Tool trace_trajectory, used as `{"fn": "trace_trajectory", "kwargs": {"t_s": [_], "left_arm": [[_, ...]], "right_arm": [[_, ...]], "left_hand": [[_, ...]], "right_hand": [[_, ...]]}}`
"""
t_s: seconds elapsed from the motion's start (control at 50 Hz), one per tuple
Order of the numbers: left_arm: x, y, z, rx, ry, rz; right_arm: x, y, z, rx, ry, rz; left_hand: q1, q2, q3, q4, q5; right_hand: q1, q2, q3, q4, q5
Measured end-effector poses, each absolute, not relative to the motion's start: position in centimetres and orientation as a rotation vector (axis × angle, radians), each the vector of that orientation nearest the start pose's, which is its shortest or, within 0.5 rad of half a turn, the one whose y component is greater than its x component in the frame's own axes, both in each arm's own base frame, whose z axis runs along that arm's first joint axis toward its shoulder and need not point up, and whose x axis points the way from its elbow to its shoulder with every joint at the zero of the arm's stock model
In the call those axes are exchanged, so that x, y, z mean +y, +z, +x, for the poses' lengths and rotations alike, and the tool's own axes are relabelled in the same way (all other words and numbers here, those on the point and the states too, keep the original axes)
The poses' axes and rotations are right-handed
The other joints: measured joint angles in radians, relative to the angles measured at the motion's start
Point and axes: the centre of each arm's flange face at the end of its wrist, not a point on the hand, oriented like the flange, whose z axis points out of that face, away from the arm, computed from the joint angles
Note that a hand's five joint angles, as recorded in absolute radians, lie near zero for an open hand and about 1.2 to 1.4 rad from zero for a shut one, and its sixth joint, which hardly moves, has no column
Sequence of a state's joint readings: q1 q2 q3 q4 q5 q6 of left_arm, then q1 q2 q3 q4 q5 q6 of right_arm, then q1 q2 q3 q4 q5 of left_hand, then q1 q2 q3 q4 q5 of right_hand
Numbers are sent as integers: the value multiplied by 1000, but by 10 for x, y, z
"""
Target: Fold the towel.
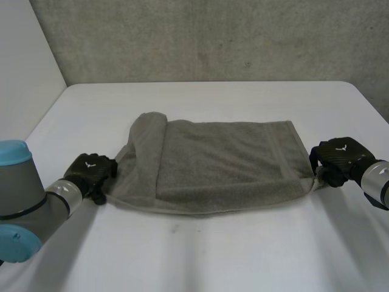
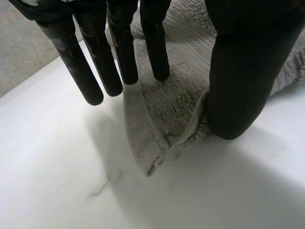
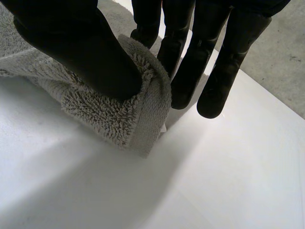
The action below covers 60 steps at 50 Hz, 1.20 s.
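Observation:
A grey towel [image 1: 213, 164] lies folded across the middle of the white table [image 1: 200, 261], its left end bunched into a loose roll. My left hand [image 1: 91, 172] sits at the towel's near left corner. In the left wrist view this hand [image 2: 243, 86] is open: its thumb rests on the corner of the towel [image 2: 167, 109] and its straight fingers [image 2: 119, 52] hang apart above the cloth. My right hand [image 1: 337, 155] is at the near right corner. There, its thumb [image 3: 81, 52] pinches the folded corner of the towel [image 3: 119, 114] against its fingers [image 3: 214, 71].
A grey concrete wall [image 1: 213, 36] stands behind the table's far edge, and a white panel [image 1: 24, 73] rises at the far left. Bare tabletop lies in front of the towel and beyond it.

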State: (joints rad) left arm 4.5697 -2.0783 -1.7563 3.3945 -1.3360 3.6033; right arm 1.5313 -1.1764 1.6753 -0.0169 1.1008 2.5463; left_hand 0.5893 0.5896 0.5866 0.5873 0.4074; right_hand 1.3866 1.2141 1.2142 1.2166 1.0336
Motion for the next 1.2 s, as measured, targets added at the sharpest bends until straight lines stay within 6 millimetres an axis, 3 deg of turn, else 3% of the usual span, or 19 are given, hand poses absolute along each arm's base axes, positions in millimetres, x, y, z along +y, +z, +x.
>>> {"fn": "trace_trajectory", "kwargs": {"t_s": [0.22,0.26,0.3,0.32,0.38,0.6,0.72,0.82,0.84,0.88,0.98,1.06,1.14,1.2], "left_arm": [[-308,117,-200,2457,-1741,982],[-307,116,-200,2461,-1739,986],[-306,116,-201,2465,-1734,988],[-306,115,-201,2467,-1732,988],[-304,116,-201,2472,-1728,989],[-287,151,-199,2431,-1777,980],[-273,205,-196,2318,-1894,958],[-256,269,-190,2171,-2034,912],[-256,269,-190,2171,-2034,912],[-246,299,-187,2103,-2094,890],[-232,329,-185,2045,-2145,872],[-229,332,-185,2065,-2131,876],[-232,321,-186,2125,-2082,892],[-247,290,-191,2258,-1963,928]], "right_arm": [[-321,160,160,2362,-1662,-1060],[-321,159,160,2364,-1660,-1060],[-322,159,160,2364,-1659,-1060],[-322,159,160,2365,-1659,-1060],[-322,159,160,2365,-1659,-1060],[-324,173,159,2352,-1713,-1060],[-320,222,157,2289,-1869,-1067],[-308,292,147,2211,-2087,-1057],[-308,292,147,2211,-2087,-1057],[-299,327,141,2176,-2186,-1050],[-286,357,135,2184,-2223,-1046],[-284,356,132,2241,-2154,-1061],[-288,341,130,2314,-2040,-1099],[-301,309,130,2397,-1884,-1170]], "left_hand": [[83,79,82,81,82],[249,250,252,241,242],[289,289,285,285,287],[454,455,448,449,450],[533,543,544,544,542],[577,625,627,626,613],[577,627,629,629,613],[577,628,629,629,613],[577,628,629,629,613],[577,628,629,629,613],[577,628,629,629,613],[577,628,629,629,613],[577,628,629,630,618],[577,628,630,630,618]], "right_hand": [[0,0,0,0,0],[0,0,0,0,0],[0,0,0,0,0],[0,0,0,0,0],[0,0,0,0,0],[0,0,0,0,0],[0,0,0,0,0],[1,0,0,0,0],[1,0,0,0,0],[1,0,0,0,0],[2,0,0,0,0],[2,0,0,0,0],[2,0,0,0,0],[2,0,0,0,0]]}}
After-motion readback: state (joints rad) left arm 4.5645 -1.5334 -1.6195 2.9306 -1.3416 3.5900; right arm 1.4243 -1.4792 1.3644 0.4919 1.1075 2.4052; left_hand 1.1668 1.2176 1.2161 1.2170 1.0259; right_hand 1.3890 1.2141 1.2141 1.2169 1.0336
